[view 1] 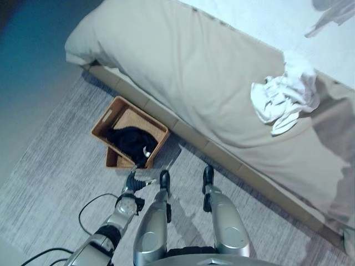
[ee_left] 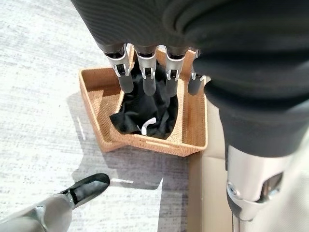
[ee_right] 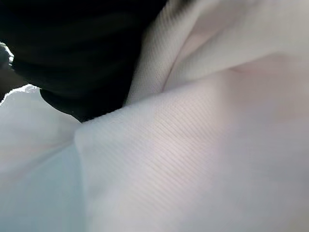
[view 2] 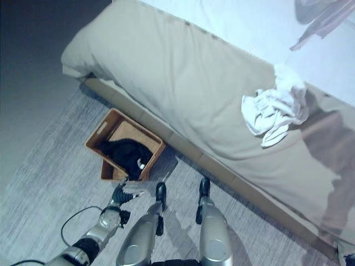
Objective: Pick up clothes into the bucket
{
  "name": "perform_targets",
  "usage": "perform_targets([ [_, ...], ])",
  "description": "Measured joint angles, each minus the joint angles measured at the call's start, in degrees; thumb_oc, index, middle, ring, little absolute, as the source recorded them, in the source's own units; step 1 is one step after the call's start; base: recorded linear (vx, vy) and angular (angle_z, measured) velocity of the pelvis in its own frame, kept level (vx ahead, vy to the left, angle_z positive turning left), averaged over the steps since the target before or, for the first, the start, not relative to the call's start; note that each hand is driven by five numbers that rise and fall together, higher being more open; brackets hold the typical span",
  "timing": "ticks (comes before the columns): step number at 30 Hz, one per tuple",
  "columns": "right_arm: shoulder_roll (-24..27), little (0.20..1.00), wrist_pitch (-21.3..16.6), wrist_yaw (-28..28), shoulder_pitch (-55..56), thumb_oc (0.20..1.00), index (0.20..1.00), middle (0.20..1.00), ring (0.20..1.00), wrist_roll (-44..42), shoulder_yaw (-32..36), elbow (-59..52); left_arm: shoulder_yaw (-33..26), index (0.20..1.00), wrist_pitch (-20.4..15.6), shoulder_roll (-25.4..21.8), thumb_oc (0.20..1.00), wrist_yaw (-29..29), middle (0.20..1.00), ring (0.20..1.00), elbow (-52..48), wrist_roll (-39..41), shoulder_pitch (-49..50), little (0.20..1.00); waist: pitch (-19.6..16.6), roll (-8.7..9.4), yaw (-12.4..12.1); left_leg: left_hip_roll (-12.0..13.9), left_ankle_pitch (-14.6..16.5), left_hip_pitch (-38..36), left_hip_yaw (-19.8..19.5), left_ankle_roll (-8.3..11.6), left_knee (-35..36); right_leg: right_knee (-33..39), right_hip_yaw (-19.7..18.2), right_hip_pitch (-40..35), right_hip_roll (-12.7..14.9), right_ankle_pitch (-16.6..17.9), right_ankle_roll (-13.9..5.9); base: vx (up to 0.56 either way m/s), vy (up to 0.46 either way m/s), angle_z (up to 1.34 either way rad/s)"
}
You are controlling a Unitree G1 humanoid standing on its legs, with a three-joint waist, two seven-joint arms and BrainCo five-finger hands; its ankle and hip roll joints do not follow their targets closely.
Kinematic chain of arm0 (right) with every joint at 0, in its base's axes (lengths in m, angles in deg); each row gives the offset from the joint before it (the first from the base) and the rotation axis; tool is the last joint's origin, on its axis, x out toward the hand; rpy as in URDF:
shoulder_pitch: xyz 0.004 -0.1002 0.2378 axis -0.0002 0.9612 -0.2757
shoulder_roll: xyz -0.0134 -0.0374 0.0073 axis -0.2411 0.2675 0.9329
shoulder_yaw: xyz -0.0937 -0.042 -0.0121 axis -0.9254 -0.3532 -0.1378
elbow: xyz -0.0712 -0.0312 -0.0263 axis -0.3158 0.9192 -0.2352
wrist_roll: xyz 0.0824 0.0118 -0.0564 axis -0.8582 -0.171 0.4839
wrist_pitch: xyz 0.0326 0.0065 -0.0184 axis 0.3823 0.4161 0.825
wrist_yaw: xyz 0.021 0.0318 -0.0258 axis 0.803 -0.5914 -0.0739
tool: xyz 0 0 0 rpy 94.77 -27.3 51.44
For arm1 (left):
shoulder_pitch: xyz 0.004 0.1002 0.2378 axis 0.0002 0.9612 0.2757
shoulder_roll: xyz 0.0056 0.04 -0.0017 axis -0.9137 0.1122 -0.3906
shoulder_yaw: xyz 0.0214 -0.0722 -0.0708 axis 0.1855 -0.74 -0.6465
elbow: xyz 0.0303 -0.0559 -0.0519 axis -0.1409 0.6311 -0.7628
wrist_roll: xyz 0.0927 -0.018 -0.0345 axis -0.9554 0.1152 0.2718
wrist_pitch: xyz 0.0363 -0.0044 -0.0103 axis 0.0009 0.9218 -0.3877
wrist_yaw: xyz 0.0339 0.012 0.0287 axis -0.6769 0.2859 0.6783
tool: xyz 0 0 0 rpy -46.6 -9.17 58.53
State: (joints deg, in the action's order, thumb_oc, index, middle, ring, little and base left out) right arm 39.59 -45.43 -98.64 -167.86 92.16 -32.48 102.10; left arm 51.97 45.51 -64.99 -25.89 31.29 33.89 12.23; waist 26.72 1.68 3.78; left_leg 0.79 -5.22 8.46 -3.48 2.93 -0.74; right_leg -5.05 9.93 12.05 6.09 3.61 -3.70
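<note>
Left hand (view 1: 133,181) hangs with straight, spread fingers just beside the basket (view 1: 108,119) that holds the black garment (view 1: 131,141), while the white clothes (view 1: 283,97) lie well apart up on the bed (view 1: 183,61), nearer the right arm.

Bed (view 1: 183,66) runs diagonally across room, covered in pale grey-beige spread. Crumpled white garment (view 1: 283,97) lies on spread near bed's edge; greyish cloth (view 1: 333,14) further back held up in right hand. Below — grey carpeted floor (view 1: 50,183). Woven brown basket (view 1: 119,113) sits on floor just beside bed base, black garment (view 1: 131,141) inside.
</note>
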Motion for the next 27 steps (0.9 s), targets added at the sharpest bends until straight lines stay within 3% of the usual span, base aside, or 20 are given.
perform_targets([
  [5, 0.7, 0.200, -0.1, 0.5, -1.3, 0.200, 0.200, 0.200, 0.200, 0.0, -0.4, -1.6, -0.1, 1.000, 0.2, -0.6, 1.000, -1.6, 1.000, 1.000, -2.5, 0.0, 1.2, 1.000, -4.0, 1.42, -0.3, 0.1, 1.1, -3.2, 0.2, 0.13, 0.2, 2.9, 0.0, -4.4, -0.6, 0.9, 0.16, 0.08, 0.017, -0.02],
  [7, -0.2, 0.200, -0.2, 1.2, -1.3, 0.200, 0.200, 0.200, 0.200, 0.0, -1.3, -1.7, 0.5, 1.000, 0.2, -0.9, 1.000, -2.5, 1.000, 1.000, -5.5, 0.0, 2.3, 1.000, -7.6, 1.83, -0.3, 0.1, 1.7, -4.0, 0.4, 0.11, 0.4, 4.1, -0.1, -5.5, -0.6, 0.9, 0.08, 0.11, 0.028, -0.03],
  [13, -3.4, 0.200, -1.5, 7.1, -1.2, 0.200, 0.200, 0.200, 0.200, -4.9, -5.2, -2.7, 2.6, 1.000, -0.3, -7.3, 1.000, -9.1, 1.000, 1.000, -29.7, 3.6, 4.5, 1.000, -14.8, 3.29, 0.0, 0.3, 2.8, -9.1, 2.9, 0.14, 2.1, 7.7, -1.5, -10.6, -1.3, 1.5, -0.24, 0.09, 0.028, -0.18],
  [15, -4.8, 0.200, -1.9, 10.3, 1.1, 0.200, 0.200, 0.200, 0.200, -8.0, -4.7, -5.3, 2.6, 1.000, -0.3, -12.0, 1.000, -12.1, 1.000, 1.000, -42.0, 7.8, 3.4, 1.000, -16.9, 3.46, 0.2, 0.5, 3.2, -11.3, 3.7, 0.03, 2.6, 8.6, -2.3, -12.4, -1.6, 1.8, -0.37, 0.07, 0.027, -0.24],
  [19, -6.7, 0.200, -2.4, 15.0, 9.2, 0.200, 0.200, 0.200, 0.200, -10.0, -4.4, -11.0, 1.9, 1.000, -1.4, -16.2, 1.000, -14.5, 1.000, 1.000, -52.4, 12.8, -3.8, 1.000, -21.9, 3.14, 1.0, 1.0, 3.6, -13.0, 4.7, 0.16, 3.6, 9.5, -3.1, -13.8, -1.8, 1.6, -0.60, 0.02, 0.004, -0.13],
  [22, -7.3, 0.200, -2.5, 20.3, 22.9, 0.200, 0.200, 0.200, 0.200, -10.2, -0.4, -21.0, 4.8, 1.000, -1.1, -18.7, 1.000, -15.8, 1.000, 1.000, -56.9, 14.4, -17.5, 1.000, -23.6, 3.19, 1.8, 1.1, 3.6, -13.8, 5.1, 0.17, 4.3, 9.9, -3.6, -14.1, -1.8, 1.7, -0.80, 0.02, 0.001, -0.07],
  [27, -7.9, 0.200, -2.6, 27.8, 35.0, 0.200, 0.200, 0.200, 0.200, -10.2, -0.6, -28.0, 8.6, 1.000, -2.2, -17.7, 1.000, -17.0, 1.000, 1.000, -60.0, 15.9, -24.3, 1.000, -24.3, 1.72, 2.8, 1.0, 3.6, -14.1, 5.2, 0.17, 4.2, 10.1, -3.8, -14.4, -1.8, 1.9, -1.06, 0.00, 0.000, 0.00],
])
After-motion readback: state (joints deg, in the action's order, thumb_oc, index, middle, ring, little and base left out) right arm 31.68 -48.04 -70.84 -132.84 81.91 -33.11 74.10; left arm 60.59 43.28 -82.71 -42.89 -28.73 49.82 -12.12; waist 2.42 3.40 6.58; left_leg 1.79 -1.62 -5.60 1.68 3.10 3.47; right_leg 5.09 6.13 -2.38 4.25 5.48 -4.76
